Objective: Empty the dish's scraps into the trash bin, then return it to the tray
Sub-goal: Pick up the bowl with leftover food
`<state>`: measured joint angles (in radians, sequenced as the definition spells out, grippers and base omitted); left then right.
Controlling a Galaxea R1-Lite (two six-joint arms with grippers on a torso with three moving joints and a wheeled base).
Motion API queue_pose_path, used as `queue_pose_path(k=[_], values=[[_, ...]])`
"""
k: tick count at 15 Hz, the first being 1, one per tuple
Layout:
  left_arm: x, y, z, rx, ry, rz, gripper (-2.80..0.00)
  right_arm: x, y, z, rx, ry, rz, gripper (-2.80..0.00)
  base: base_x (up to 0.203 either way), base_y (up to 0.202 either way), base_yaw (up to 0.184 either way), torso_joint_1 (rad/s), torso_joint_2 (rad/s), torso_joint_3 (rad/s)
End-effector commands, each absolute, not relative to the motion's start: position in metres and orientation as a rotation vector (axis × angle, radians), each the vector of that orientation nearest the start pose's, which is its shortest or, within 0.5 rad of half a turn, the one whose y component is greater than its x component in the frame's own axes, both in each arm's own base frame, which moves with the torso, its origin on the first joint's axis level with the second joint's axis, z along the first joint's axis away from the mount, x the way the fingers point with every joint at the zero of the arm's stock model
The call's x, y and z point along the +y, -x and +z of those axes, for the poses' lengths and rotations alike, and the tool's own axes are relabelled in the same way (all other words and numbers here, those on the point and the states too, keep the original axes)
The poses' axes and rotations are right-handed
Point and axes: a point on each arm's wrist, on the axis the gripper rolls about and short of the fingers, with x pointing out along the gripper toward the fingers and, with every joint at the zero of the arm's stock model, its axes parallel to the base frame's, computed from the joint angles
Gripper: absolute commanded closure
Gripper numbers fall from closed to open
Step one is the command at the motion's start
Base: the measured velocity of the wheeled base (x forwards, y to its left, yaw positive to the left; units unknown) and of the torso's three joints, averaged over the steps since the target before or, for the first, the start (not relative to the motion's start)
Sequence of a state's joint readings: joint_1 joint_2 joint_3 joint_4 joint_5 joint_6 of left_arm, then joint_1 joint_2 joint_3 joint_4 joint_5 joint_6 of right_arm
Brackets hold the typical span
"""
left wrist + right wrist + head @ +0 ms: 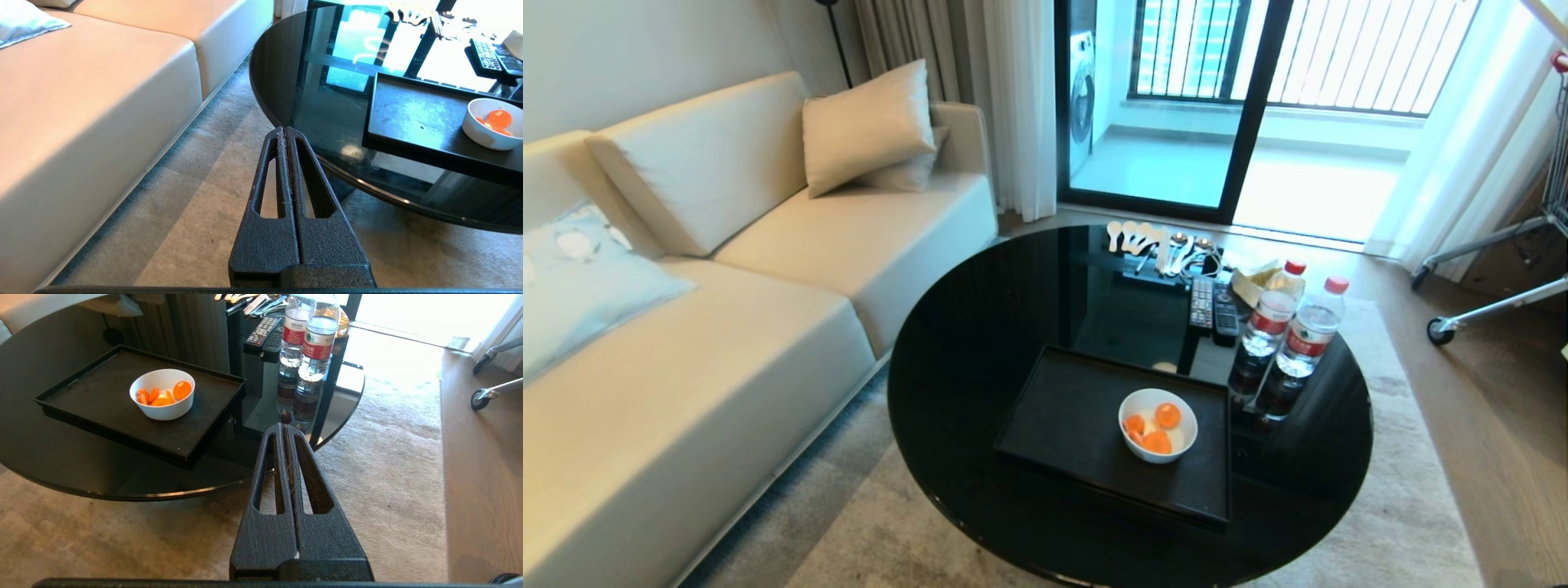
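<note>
Both arms hang low beside the round black glass table (980, 367), out of the head view. The left gripper (284, 130) is held over the carpet (196, 212) just short of the table's rim, its two fingers pressed flat together with nothing between them. The right gripper (283, 426) is posed the same way on the other side, fingers closed tight on nothing, tips just at the table's edge.

Ahead of the right gripper and off to its side lies the tray (102, 396), flat on the glass, and on the tray stands the dish (162, 396), upright, toward the tray's bottle-side half. In the dish lie the scraps (163, 396): round orange slices with a few pale bits among them. Neither gripper touches the dish or tray; both are well apart from them.

Straight beyond the right gripper's tips stand two water bottles (306, 347), side by side and touching, red-capped in the head view. Farther back lie two remote controls (1213, 306), and at the table's far edge a cluster of spoons and cutlery (1156, 245). Beyond the left gripper's side runs a cream sofa (727, 327) with cushions (866, 122).
</note>
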<state>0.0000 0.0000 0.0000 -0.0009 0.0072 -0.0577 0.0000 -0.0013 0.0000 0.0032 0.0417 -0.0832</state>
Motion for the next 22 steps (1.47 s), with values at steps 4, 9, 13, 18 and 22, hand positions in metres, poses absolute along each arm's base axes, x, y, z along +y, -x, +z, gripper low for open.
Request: queue_pose_path(k=[4,9,13,18,22], values=[[0.000,0.023,0.076,-0.002,0.058,0.008,0.00,0.001,0.025,0.081,-0.023,0.137,0.064,0.00,0.000,0.000,0.000,0.000,0.00,0.000],[0.000,0.023,0.076,-0.002,0.058,0.008,0.00,0.006,0.019,0.138,0.017,0.210,0.252,0.00,0.000,0.000,0.000,0.000,0.00,0.000],[0.000,0.023,0.076,-0.002,0.058,0.008,0.00,0.008,-0.028,0.181,0.161,0.315,0.393,0.00,0.000,0.000,0.000,0.000,0.00,0.000],[0.000,0.023,0.076,-0.002,0.058,0.008,0.00,0.020,-0.122,0.207,0.313,0.377,0.562,0.00,0.000,0.000,0.000,0.000,0.00,0.000],[0.000,0.023,0.076,-0.002,0.058,0.008,0.00,0.075,-0.195,0.209,0.463,0.255,0.628,0.00,0.000,0.000,0.000,0.000,0.00,0.000]])
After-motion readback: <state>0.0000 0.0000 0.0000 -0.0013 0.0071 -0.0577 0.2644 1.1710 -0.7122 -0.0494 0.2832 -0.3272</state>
